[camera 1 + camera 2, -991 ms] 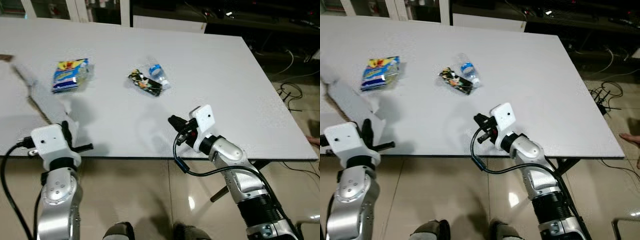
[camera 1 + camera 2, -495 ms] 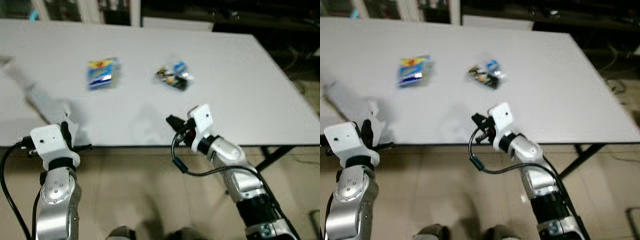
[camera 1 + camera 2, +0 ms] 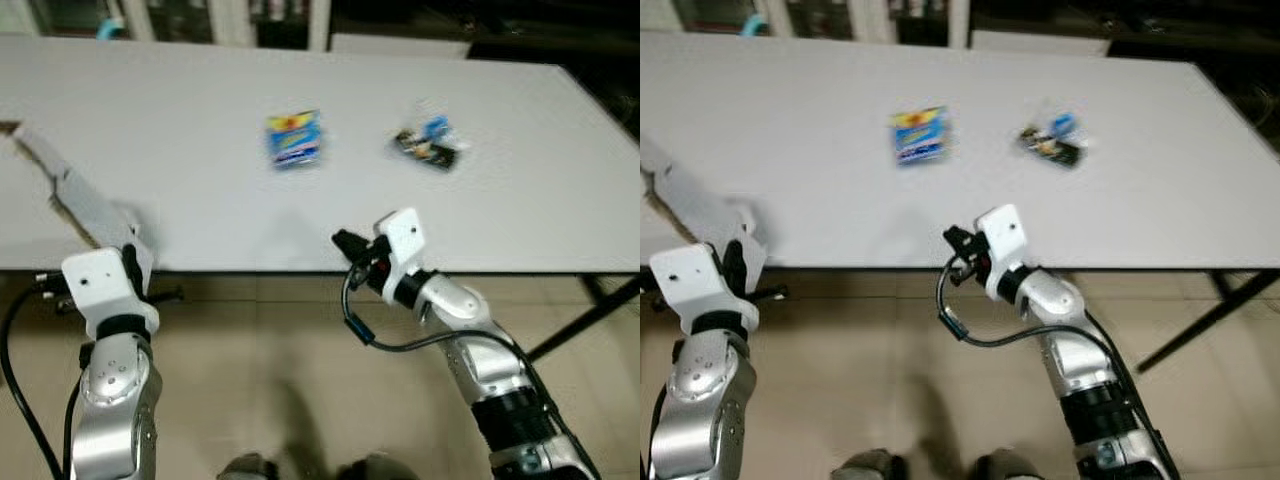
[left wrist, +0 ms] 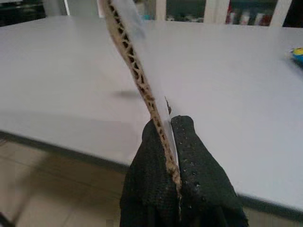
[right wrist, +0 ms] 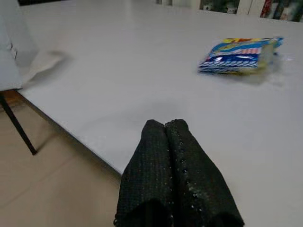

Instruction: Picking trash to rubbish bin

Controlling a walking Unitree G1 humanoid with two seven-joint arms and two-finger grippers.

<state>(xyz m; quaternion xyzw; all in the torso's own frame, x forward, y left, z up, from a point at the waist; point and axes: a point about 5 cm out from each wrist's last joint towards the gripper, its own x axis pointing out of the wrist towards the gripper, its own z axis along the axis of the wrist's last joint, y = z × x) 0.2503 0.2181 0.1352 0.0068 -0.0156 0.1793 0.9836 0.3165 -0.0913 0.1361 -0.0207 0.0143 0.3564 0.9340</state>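
Observation:
A blue and yellow snack packet (image 3: 293, 138) lies in the middle of the white table (image 3: 180, 90). To its right lies a crushed clear bottle with a dark wrapper (image 3: 428, 145). My left gripper (image 4: 168, 122) is shut on a long strip of white cardboard (image 4: 135, 66), which rises from the table's near edge toward the far left (image 3: 75, 190). My right gripper (image 5: 164, 125) is shut with nothing in it and hovers at the near edge (image 3: 342, 241), well short of the packet (image 5: 241, 54).
The table's front edge (image 3: 250, 270) runs across just ahead of both wrists. Beige tiled floor (image 3: 280, 360) lies below it. A dark table leg (image 3: 590, 315) slants down at the right. Cabinets (image 3: 230, 10) stand behind the table.
The whole picture has shifted: packet and bottle now appear farther right and higher, so the camera moved. Both arms hold the same pose, the left still gripping the cardboard.

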